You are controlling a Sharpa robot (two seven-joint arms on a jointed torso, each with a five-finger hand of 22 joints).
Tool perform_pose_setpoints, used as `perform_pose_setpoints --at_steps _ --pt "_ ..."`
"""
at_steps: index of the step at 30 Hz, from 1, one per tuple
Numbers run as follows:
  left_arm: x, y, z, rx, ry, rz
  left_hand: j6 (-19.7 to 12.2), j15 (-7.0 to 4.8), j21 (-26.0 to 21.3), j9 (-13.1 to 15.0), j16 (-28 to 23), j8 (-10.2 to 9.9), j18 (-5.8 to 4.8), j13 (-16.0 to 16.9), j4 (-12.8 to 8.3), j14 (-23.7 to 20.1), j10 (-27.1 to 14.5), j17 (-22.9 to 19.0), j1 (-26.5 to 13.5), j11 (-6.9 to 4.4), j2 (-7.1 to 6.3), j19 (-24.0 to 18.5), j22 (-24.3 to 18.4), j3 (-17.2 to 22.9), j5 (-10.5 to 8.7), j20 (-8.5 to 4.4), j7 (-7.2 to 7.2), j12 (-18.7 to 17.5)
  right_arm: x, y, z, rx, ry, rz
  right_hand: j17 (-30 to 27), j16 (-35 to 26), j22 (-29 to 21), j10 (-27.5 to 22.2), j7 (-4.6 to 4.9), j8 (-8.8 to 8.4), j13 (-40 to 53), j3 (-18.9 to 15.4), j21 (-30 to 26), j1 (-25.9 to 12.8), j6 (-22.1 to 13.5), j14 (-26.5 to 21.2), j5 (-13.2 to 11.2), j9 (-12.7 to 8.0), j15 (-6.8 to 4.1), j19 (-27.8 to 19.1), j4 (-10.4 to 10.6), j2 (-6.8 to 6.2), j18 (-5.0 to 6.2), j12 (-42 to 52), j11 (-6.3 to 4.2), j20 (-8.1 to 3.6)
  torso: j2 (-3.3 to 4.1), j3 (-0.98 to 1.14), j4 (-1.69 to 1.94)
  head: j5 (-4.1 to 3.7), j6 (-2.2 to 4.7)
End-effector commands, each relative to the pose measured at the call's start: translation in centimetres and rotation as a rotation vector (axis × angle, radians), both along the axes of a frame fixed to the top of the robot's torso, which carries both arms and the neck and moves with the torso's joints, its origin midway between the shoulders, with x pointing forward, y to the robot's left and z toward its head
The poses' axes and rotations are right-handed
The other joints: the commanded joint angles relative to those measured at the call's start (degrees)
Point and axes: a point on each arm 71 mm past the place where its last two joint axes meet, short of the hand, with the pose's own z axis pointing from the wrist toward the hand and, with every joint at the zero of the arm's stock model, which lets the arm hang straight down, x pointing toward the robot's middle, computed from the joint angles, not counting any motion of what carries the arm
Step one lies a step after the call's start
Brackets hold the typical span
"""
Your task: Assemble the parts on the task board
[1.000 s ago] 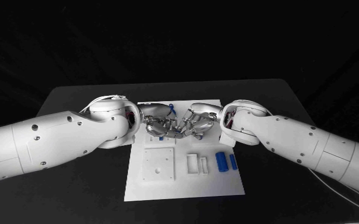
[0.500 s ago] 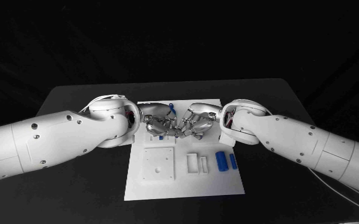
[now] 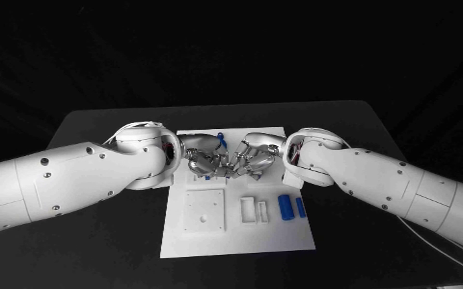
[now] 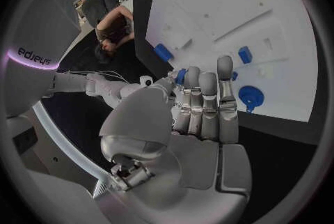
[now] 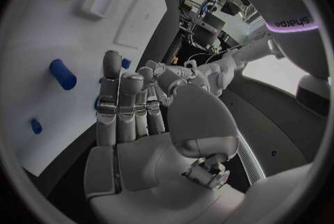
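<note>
Left hand [image 3: 205, 158] and right hand [image 3: 253, 157] are meeting fingertip to fingertip over the task board [image 3: 241, 235], centre frame. Whether either is holding anything, I cannot tell. Two blue parts [image 3: 286, 208] are lying lower right.

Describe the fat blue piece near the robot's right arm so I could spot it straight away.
Start at the white task board in the middle of the table. On its right side, below the two hands, two blue pieces lie side by side. The blue cylinder is the thicker one, left of the slimmer blue bar.
</note>
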Motion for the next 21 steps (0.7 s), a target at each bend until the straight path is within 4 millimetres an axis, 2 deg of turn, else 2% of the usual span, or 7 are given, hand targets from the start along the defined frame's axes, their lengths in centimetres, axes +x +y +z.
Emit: perform_pose_setpoints --at_steps 1,5,6,7,8,15,21 --pt "-0.22 -0.12 -0.22 0.012 0.039 -0.015 -0.12 -0.10 0.37 0.03 0.20 -0.25 -0.25 -0.09 -1.03 -0.25 -0.14 0.11 0.67 -0.32 0.09 -0.27 1.20 0.35 1.00 -0.28 -0.31 -0.27 -0.03 0.08 0.05 0.001 0.001 0.009 -0.03 -0.19 0.05 -0.40 -0.08 0.24 0.04 0.36 -0.21 -0.33 0.50 -0.36 0.23 3.03 -0.06 0.51 -0.11 0.42 -0.74 -0.21 -0.10 -0.25 0.01 -0.04 -0.03 -0.06 -0.08" --pt "-0.27 -0.09 -0.24 0.007 0.050 -0.016 -0.19 -0.11 0.49 0.09 0.28 -0.15 -0.22 -0.15 -2.10 -0.30 -0.09 0.16 0.72 -0.34 0.47 -0.35 1.21 1.14 1.83 -0.28 -0.32 -0.43 0.02 0.02 0.03 -0.001 0.001 0.006 -0.02 -0.18 0.07 -0.38 -0.08 0.25 0.03 0.41 -0.24 -0.33 0.50 -0.36 0.21 3.07 -0.07 0.52 -0.13 0.42 -0.73 -0.22 -0.11 -0.26 -0.02 -0.03 -0.04 -0.08 -0.11" --pt "-0.27 -0.09 -0.25 0.005 0.053 -0.016 -0.23 -0.11 0.55 0.18 0.31 -0.02 -0.22 -0.16 -2.44 -0.31 -0.05 0.17 0.77 -0.33 0.59 -0.37 1.22 1.45 2.24 -0.29 -0.31 -0.46 0.03 0.01 0.02 -0.001 0.000 0.005 -0.02 -0.18 0.07 -0.38 -0.08 0.25 0.03 0.41 -0.24 -0.33 0.50 -0.36 0.21 3.07 -0.07 0.52 -0.13 0.42 -0.73 -0.22 -0.11 -0.26 -0.01 -0.03 -0.03 -0.11 -0.12" --pt "-0.28 -0.09 -0.25 0.003 0.056 -0.017 -0.23 -0.14 0.60 0.29 0.35 0.12 -0.22 -0.19 -2.74 -0.29 -0.02 0.20 0.91 -0.34 0.74 -0.39 1.22 1.86 3.60 -0.32 -0.34 -0.51 0.04 0.01 0.02 -0.001 0.000 0.004 -0.02 -0.18 0.07 -0.38 -0.08 0.25 0.03 0.41 -0.24 -0.33 0.50 -0.36 0.21 3.07 -0.07 0.52 -0.13 0.42 -0.73 -0.22 -0.11 -0.26 -0.01 -0.03 -0.03 -0.11 -0.12" --pt "-0.28 -0.09 -0.25 0.001 0.058 -0.017 -0.22 -0.16 0.65 0.42 0.39 0.30 -0.21 -0.21 -3.05 -0.27 0.04 0.22 1.08 -0.39 0.90 -0.38 1.24 2.20 3.88 -0.33 -0.34 -0.53 0.04 0.01 0.02 -0.001 -0.001 0.004 -0.02 -0.18 0.07 -0.38 -0.08 0.25 0.03 0.41 -0.24 -0.33 0.50 -0.36 0.21 3.07 -0.07 0.52 -0.13 0.42 -0.73 -0.22 -0.11 -0.26 0.00 -0.03 -0.02 -0.13 -0.12" --pt "-0.37 -0.09 -0.22 -0.021 0.078 -0.018 0.58 -0.42 1.44 1.45 0.71 1.54 -0.13 -0.46 -5.82 0.10 0.97 0.48 2.15 -0.69 2.60 -0.29 1.31 5.41 4.31 -0.58 -0.51 -0.88 0.17 -0.09 0.05 0.003 -0.010 -0.008 -0.13 -0.33 0.10 -0.39 -0.08 0.25 0.02 0.55 -0.30 -0.36 0.49 -0.38 0.14 3.13 -0.09 0.55 -0.11 0.42 -0.72 -0.24 -0.11 -0.28 0.00 -0.04 -0.02 -0.15 -0.12" --pt "-0.39 -0.16 -0.12 -0.042 0.081 -0.017 0.90 -0.46 2.57 2.21 0.66 1.75 -0.02 -0.61 -7.34 0.36 1.56 0.81 2.10 -0.73 3.04 -0.56 1.30 7.14 4.16 -0.66 -0.48 -1.39 0.16 -0.04 0.09 0.005 -0.013 -0.009 -0.13 -0.33 0.10 -0.39 -0.08 0.25 0.02 0.55 -0.30 -0.36 0.49 -0.38 0.14 3.13 -0.09 0.55 -0.11 0.42 -0.72 -0.24 -0.11 -0.28 0.00 -0.04 -0.01 -0.22 -0.12"
